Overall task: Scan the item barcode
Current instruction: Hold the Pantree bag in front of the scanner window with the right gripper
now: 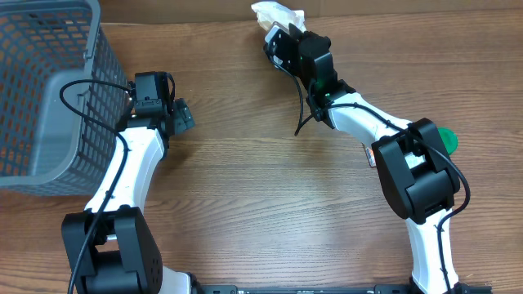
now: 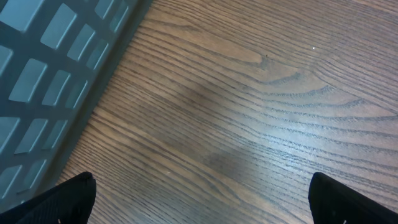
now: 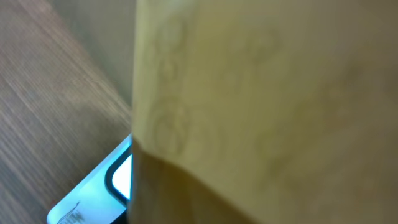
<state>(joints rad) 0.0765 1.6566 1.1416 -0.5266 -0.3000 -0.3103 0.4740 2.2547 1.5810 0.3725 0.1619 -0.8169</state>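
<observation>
Pale item (image 3: 261,112), perhaps a packet, blocks right wrist view; basket (image 1: 33,49) left

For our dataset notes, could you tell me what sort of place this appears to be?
Probably a mock checkout bench in a lab: wood-grain table, grey plastic basket, pale packaged item.

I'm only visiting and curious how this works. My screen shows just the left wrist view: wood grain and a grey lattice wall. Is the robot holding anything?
Observer: Yes. Overhead, the right gripper is shut on a pale crinkled plastic packet.
Visitor: What is the grey lattice?
Observer: The wall of a grey plastic mesh basket, which stands beside the open left gripper.
Visitor: Anything else around?
Observer: A green round object shows partly behind the right arm.
</observation>
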